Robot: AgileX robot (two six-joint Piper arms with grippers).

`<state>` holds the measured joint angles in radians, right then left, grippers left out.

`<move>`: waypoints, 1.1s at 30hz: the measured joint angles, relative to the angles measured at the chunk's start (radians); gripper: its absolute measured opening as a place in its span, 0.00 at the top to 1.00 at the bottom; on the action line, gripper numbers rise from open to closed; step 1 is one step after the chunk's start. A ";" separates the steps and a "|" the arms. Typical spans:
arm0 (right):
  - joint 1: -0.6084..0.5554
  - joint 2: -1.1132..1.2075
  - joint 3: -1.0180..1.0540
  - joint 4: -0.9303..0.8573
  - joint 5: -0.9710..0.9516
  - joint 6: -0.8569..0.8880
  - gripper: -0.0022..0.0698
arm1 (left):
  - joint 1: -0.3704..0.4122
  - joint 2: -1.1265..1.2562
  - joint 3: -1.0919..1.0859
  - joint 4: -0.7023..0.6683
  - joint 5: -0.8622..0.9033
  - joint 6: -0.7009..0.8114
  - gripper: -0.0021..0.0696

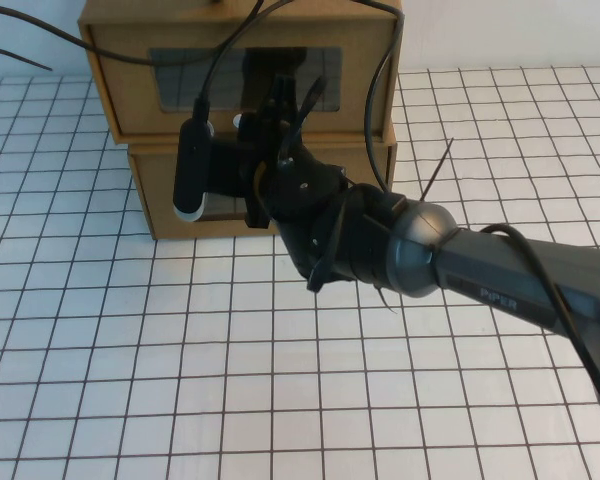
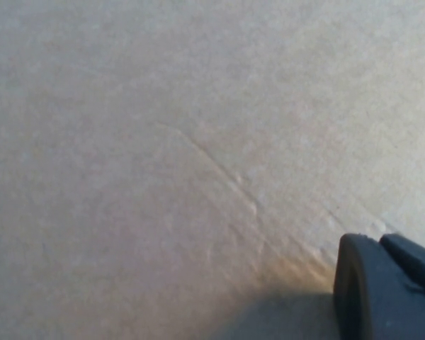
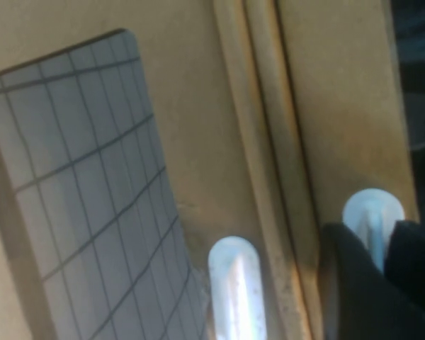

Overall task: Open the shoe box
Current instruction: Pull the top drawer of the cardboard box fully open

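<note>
Two brown cardboard shoe boxes are stacked at the table's far side, the upper box on the lower box. My right gripper is pressed up to their fronts at the seam between them. Its jaws stand apart, one white fingertip beside the lower box's window, the other on the far side of the seam. Nothing is clamped between them. My left gripper shows only as a dark part close against plain cardboard; it is outside the high view.
Black cables hang over the boxes' fronts. The table is white with a black grid. The right arm stretches across its right half.
</note>
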<state>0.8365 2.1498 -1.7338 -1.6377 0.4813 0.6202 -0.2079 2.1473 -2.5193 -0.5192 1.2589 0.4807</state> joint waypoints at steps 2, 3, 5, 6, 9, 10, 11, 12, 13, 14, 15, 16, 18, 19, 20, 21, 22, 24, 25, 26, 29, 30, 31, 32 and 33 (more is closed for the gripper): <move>0.000 0.001 0.000 -0.011 0.007 0.016 0.87 | 0.000 0.000 0.000 0.000 0.000 -0.002 0.97; 0.000 0.001 0.000 -0.017 0.008 0.022 0.91 | 0.000 0.000 0.000 0.000 0.000 -0.002 0.97; 0.002 0.001 0.000 -0.025 0.009 0.022 0.94 | 0.000 0.000 0.000 0.000 0.000 -0.004 0.97; 0.002 0.002 0.000 -0.027 0.010 0.022 0.95 | 0.000 0.000 0.000 0.000 0.000 -0.006 0.97; 0.004 0.003 0.000 -0.026 0.015 0.004 0.95 | 0.000 0.000 0.000 0.000 0.000 -0.016 0.97; 0.005 0.000 0.002 -0.021 0.017 -0.007 0.95 | 0.000 0.000 0.000 0.000 0.000 -0.021 0.97; 0.008 -0.004 0.012 -0.012 0.026 -0.021 0.95 | 0.000 0.000 0.000 0.000 0.000 -0.029 0.97; 0.012 -0.015 0.024 -0.002 0.037 -0.033 0.95 | 0.000 0.000 0.000 0.000 0.000 -0.034 0.97; 0.016 -0.024 0.035 0.010 0.049 -0.042 0.95 | 0.000 0.000 0.000 0.000 0.000 -0.036 0.97; 0.019 -0.038 0.052 0.025 0.062 -0.051 0.95 | 0.000 0.000 0.000 0.000 0.000 -0.041 0.97; 0.019 -0.054 0.071 0.037 0.071 -0.057 0.95 | 0.000 0.000 0.000 -0.002 0.000 -0.043 0.97; 0.021 -0.067 0.088 0.044 0.074 -0.059 0.96 | 0.000 0.000 0.000 -0.004 0.000 -0.045 0.97; 0.021 -0.104 0.132 0.060 0.075 -0.064 0.96 | 0.000 0.000 0.000 -0.008 0.000 -0.051 0.97; 0.021 -0.120 0.155 0.068 0.075 -0.064 0.96 | 0.000 0.000 0.000 -0.010 0.000 -0.054 0.97; 0.021 -0.140 0.178 0.079 0.075 -0.064 0.96 | 0.000 0.000 0.000 -0.010 0.000 -0.056 0.97; 0.021 -0.159 0.199 0.091 0.073 -0.064 0.96 | 0.000 0.000 0.000 -0.012 0.000 -0.057 0.97; 0.021 -0.178 0.214 0.106 0.067 -0.064 0.96 | 0.000 0.000 0.000 -0.015 0.000 -0.059 0.97; 0.021 -0.212 0.247 0.125 0.050 -0.064 0.96 | 0.000 0.000 0.000 -0.020 0.000 -0.064 0.97; 0.021 -0.222 0.257 0.129 0.042 -0.064 0.96 | 0.000 -0.001 0.000 -0.023 -0.002 -0.064 0.97; 0.021 -0.231 0.263 0.133 0.033 -0.064 0.96 | 0.000 -0.001 0.000 -0.024 -0.002 -0.066 0.97; 0.021 -0.240 0.267 0.136 0.025 -0.064 0.96 | 0.000 -0.011 0.000 -0.026 -0.009 -0.070 0.97; 0.021 -0.240 0.267 0.136 0.024 -0.064 0.96 | 0.000 -0.015 0.000 -0.026 -0.009 -0.072 0.97; 0.021 -0.240 0.267 0.134 0.024 -0.064 0.96 | 0.000 -0.020 0.000 -0.026 -0.004 -0.076 0.97; 0.021 -0.240 0.267 0.132 0.024 -0.064 0.96 | 0.000 -0.029 0.001 -0.026 0.001 -0.083 0.97; 0.021 -0.240 0.267 0.132 0.024 -0.061 0.96 | -0.004 -0.036 0.001 -0.030 0.001 -0.089 0.97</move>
<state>0.8575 1.9100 -1.4667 -1.5060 0.5052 0.5593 -0.2121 2.1112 -2.5187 -0.5494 1.2596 0.3916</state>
